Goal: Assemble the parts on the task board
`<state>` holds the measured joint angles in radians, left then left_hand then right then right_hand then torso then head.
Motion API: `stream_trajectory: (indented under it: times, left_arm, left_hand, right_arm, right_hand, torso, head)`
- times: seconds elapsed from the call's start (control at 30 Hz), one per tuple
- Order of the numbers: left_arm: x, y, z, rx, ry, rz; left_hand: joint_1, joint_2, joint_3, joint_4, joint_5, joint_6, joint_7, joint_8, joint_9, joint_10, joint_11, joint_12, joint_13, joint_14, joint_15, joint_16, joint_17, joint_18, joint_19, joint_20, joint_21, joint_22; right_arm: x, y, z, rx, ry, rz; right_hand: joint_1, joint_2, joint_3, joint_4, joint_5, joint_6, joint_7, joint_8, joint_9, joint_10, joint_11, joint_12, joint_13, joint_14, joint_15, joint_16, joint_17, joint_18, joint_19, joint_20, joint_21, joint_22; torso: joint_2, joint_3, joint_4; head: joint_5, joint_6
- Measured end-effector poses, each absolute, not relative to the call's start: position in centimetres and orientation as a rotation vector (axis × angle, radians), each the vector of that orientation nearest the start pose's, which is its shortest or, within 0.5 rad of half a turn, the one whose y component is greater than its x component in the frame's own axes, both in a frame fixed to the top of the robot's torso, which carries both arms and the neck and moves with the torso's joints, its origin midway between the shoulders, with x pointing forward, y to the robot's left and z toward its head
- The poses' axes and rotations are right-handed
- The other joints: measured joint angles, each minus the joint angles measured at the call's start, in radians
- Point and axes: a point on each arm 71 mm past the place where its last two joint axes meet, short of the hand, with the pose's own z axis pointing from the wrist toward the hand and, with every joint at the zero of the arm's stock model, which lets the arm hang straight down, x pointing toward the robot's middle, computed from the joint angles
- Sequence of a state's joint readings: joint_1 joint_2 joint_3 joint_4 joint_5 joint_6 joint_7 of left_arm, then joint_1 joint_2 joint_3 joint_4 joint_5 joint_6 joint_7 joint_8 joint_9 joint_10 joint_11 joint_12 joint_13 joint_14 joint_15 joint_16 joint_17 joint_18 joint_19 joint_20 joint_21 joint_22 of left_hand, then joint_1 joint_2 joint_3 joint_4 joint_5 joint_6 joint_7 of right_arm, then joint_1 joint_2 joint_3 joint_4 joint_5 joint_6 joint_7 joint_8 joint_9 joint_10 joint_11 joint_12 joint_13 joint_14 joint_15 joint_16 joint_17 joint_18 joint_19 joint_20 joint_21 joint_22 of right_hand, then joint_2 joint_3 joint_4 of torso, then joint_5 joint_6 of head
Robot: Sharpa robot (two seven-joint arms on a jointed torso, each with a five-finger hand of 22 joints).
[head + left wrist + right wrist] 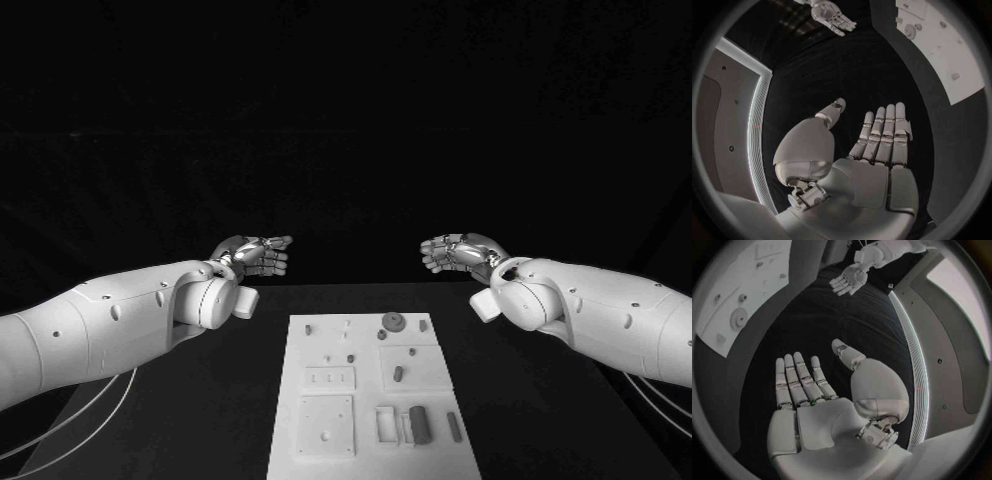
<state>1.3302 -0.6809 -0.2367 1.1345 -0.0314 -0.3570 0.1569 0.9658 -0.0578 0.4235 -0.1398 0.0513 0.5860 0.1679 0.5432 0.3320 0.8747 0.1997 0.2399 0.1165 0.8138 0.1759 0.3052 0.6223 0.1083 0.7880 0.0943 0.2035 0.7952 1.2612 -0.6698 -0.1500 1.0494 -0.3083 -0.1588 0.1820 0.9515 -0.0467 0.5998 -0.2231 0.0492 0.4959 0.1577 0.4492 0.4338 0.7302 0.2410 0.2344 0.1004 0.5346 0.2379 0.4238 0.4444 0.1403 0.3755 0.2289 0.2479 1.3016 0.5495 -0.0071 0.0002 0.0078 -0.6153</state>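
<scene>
The black table [173, 420] carries 1 thing directly: the white task board [325, 440], a long plate lying flat in the middle and running away from the robot toward the far edge. Bare dark surface flanks the task board on both of its long sides. Small parts [418, 424] rest on the task board, not on the table.

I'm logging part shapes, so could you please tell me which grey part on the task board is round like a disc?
The round disc part, at the task board's far end; the other grey parts are smaller or longer pieces.
</scene>
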Motion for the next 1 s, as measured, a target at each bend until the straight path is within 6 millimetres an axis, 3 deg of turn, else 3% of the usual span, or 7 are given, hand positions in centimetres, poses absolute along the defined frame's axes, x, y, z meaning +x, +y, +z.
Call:
stream_trajectory:
  times: [0.1,0.27,0.37,0.53,0.67,0.8,1.0]
  left_arm:
    - [55.4,26.4,-20.7,-1.151,1.57,-1.072]
    - [55.0,26.6,-20.7,-1.119,1.595,-1.102]
    - [54.7,26.6,-20.7,-1.106,1.608,-1.117]
    - [54.1,26.7,-20.6,-1.095,1.628,-1.143]
    - [53.5,26.4,-20.6,-1.087,1.644,-1.166]
    - [52.8,25.7,-20.6,-1.078,1.661,-1.194]
    - [51.8,25.1,-20.5,-1.066,1.681,-1.227]
  left_hand:
    - [0.02,0.02,0.013,-0.036,0.034,0.058,0.009,0.0,-0.004,0.074,-0.023,0.016,0.007,0.087,-0.036,0.036,0.021,0.009,0.087,-0.022,0.029,0.0]
    - [0.043,0.043,0.017,-0.095,0.048,0.134,0.021,0.006,0.0,0.188,-0.069,0.043,0.035,0.183,-0.084,0.078,0.067,0.009,0.188,-0.058,0.071,0.015]
    - [0.047,0.047,0.017,-0.113,0.052,0.141,0.021,-0.004,0.001,0.201,-0.077,0.043,0.042,0.194,-0.086,0.078,0.08,0.009,0.199,-0.07,0.071,0.017]
    - [0.047,0.047,0.018,-0.119,0.052,0.145,0.025,-0.009,0.001,0.205,-0.073,0.043,0.045,0.199,-0.088,0.078,0.089,0.009,0.202,-0.073,0.075,0.018]
    - [0.047,0.047,0.015,-0.121,0.052,0.147,0.023,-0.009,0.002,0.209,-0.077,0.038,0.046,0.199,-0.088,0.078,0.091,0.008,0.204,-0.075,0.075,0.018]
    - [0.047,0.047,0.014,-0.127,0.052,0.166,0.014,-0.009,0.006,0.217,-0.079,0.034,0.052,0.205,-0.094,0.078,0.101,0.007,0.21,-0.08,0.075,0.02]
    - [0.041,0.041,0.013,-0.128,0.052,0.174,0.006,-0.015,0.008,0.221,-0.082,0.027,0.055,0.212,-0.097,0.078,0.112,-0.001,0.218,-0.088,0.079,0.022]
  right_arm:
    - [56.2,-26.1,-21.8,0.768,1.721,1.053]
    - [56.2,-26.4,-21.9,0.602,1.741,0.965]
    - [56.1,-26.3,-21.8,0.518,1.744,0.923]
    - [55.8,-26.0,-21.7,0.39,1.746,0.871]
    - [55.4,-25.5,-21.6,0.285,1.752,0.839]
    - [55.1,-25.0,-21.6,0.175,1.764,0.801]
    - [54.6,-24.1,-21.7,0.036,1.776,0.738]
  right_hand:
    - [0.023,0.007,0.026,-0.04,0.013,0.064,0.007,0.012,0.0,0.083,-0.016,0.028,0.006,0.115,-0.035,0.039,0.007,0.036,0.114,-0.002,0.013,-0.024]
    - [0.075,0.001,0.035,-0.069,0.017,0.147,0.02,0.021,0.001,0.267,-0.086,0.089,0.037,0.359,-0.127,0.13,0.057,0.11,0.371,-0.017,0.087,-0.038]
    - [0.107,-0.012,0.014,-0.069,0.029,0.174,0.025,0.021,0.008,0.373,-0.128,0.132,0.076,0.509,-0.191,0.209,0.121,0.115,0.532,-0.07,0.16,-0.019]
    - [0.133,-0.035,-0.029,-0.07,0.042,0.201,0.022,0.015,0.02,0.493,-0.17,0.224,0.18,0.638,-0.261,0.347,0.234,0.1,0.691,-0.145,0.269,0.007]
    - [0.142,-0.035,-0.042,-0.068,0.053,0.222,0.014,-0.004,0.043,0.471,-0.186,0.296,0.344,0.637,-0.279,0.456,0.337,0.1,0.724,-0.176,0.353,0.009]
    - [0.134,-0.045,-0.063,-0.071,0.11,0.223,0.014,-0.024,0.054,0.45,-0.196,0.299,0.414,0.659,-0.286,0.524,0.387,0.092,0.751,-0.202,0.423,0.008]
    - [0.128,-0.051,-0.08,-0.069,0.122,0.222,0.014,-0.034,0.062,0.454,-0.193,0.327,0.476,0.675,-0.291,0.571,0.416,0.09,0.767,-0.215,0.479,0.006]
  torso:
    - [0.0,-0.0003,-0.0004]
    - [0.001,0.0,-0.0012]
    - [0.002,0.0006,-0.0007]
    - [0.005,0.0018,0.0004]
    - [0.012,0.0031,0.0013]
    - [0.024,0.0071,0.0035]
    - [0.042,0.0128,0.0078]
  head:
    - [0.001,-0.001]
    - [-0.001,0.0]
    - [-0.002,-0.001]
    - [-0.005,-0.002]
    - [-0.006,-0.002]
    - [-0.009,0.001]
    - [-0.016,0.004]
